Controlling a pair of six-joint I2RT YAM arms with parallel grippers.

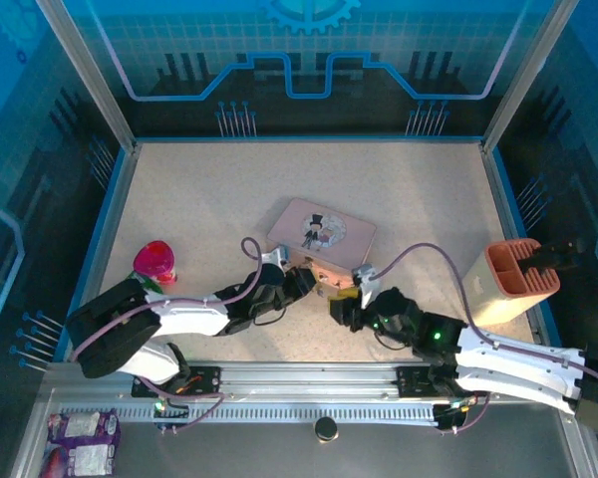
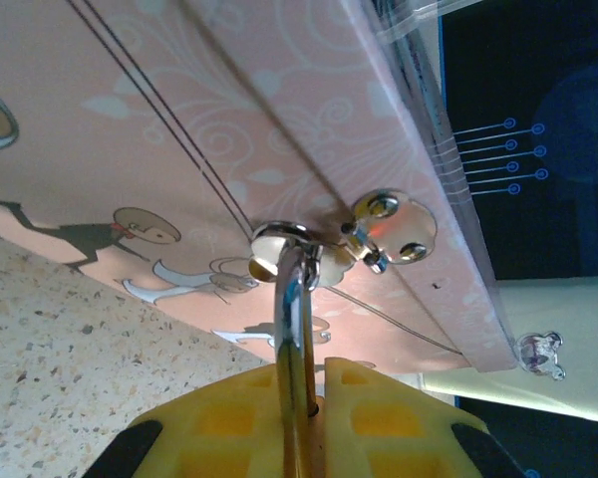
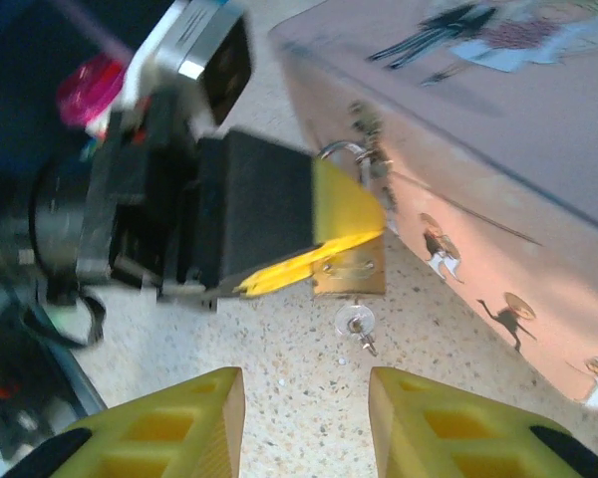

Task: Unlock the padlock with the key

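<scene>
Here, at the hasp (image 2: pixel 394 227) side of the pink tin (image 3: pixel 498 129), your left jaws are clamped on the padlock (image 3: pixel 351 271), its shackle (image 2: pixel 291 299) through the hasp; the key (image 3: pixel 356 323) sits just under it, seated or not you cannot tell. Your right jaws stand apart, empty, just short of the key. Risk: an off-centre pinch could knock the tiny key onto the surface (image 3: pixel 279 344), or turn it skew and jam it

Key (image 3: pixel 357 322) under padlock (image 3: pixel 353 272), beside tin (image 3: pixel 478 129)
</scene>
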